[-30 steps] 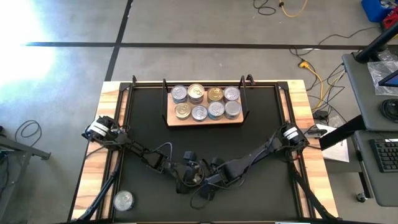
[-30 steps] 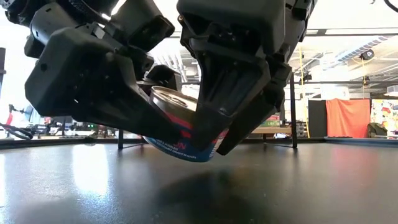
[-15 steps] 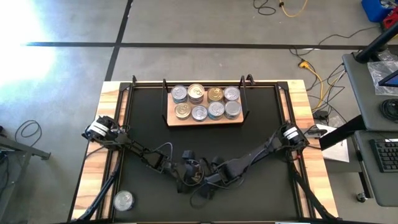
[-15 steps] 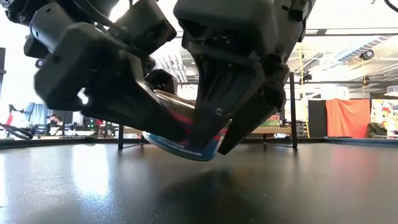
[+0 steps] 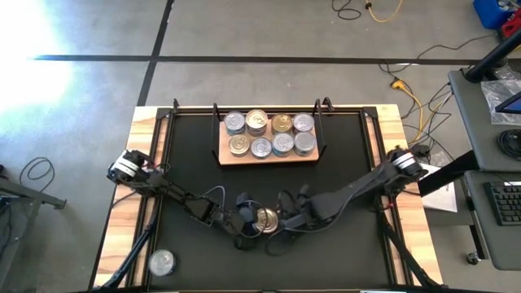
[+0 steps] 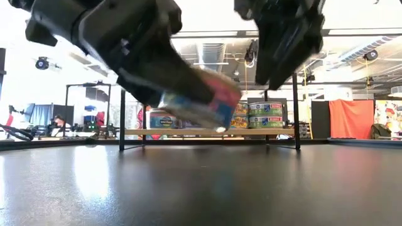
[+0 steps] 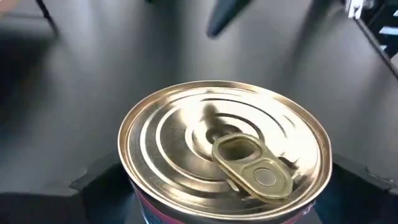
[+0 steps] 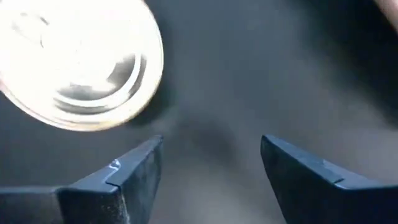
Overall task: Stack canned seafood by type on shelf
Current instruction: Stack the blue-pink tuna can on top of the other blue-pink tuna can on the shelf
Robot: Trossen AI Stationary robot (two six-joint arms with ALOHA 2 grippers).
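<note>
My left gripper (image 5: 244, 221) now carries the gold-lidded round tin (image 5: 266, 218) alone, lifted off the table, since my right gripper (image 5: 295, 220) has let go and hangs open just beside it, so it can head for the light-wood shelf (image 5: 269, 157).

A gold-lidded tin (image 5: 265, 218) sits apparently in the left gripper (image 5: 254, 220), near the right gripper (image 5: 286, 221).

A black table (image 5: 342, 171) with wooden edges carries the shelf (image 5: 268, 157) at its far side. Eight tins (image 5: 269, 134) sit on the shelf. One tin (image 5: 161, 261) lies on the black tabletop's near-left corner
</note>
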